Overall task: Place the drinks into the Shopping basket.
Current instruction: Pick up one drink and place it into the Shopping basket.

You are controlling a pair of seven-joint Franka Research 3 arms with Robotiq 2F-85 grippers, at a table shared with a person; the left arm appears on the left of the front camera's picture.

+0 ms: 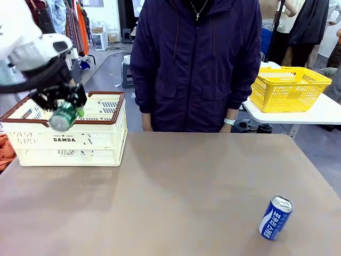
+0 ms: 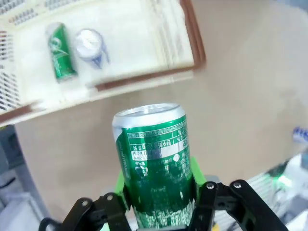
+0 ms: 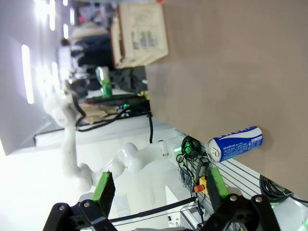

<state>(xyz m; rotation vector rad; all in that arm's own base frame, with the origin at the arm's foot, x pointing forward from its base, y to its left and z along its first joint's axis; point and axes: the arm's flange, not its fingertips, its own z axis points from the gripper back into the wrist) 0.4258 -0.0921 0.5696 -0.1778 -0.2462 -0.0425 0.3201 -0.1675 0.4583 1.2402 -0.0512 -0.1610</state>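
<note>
My left gripper is shut on a green drink can, held tilted in the air at the front rim of the cream Shopping basket. In the left wrist view the green can stands between the green pads, above the table just outside the basket's brown rim. Inside the basket lie another green can and a can with a silver top and blue side. A blue can lies on the table at the front right, also in the right wrist view. My right gripper is open and holds nothing.
A person in a dark jacket stands at the far side of the table, arms hanging down. A yellow mesh basket sits on a white side table at the back right. The brown tabletop between basket and blue can is bare.
</note>
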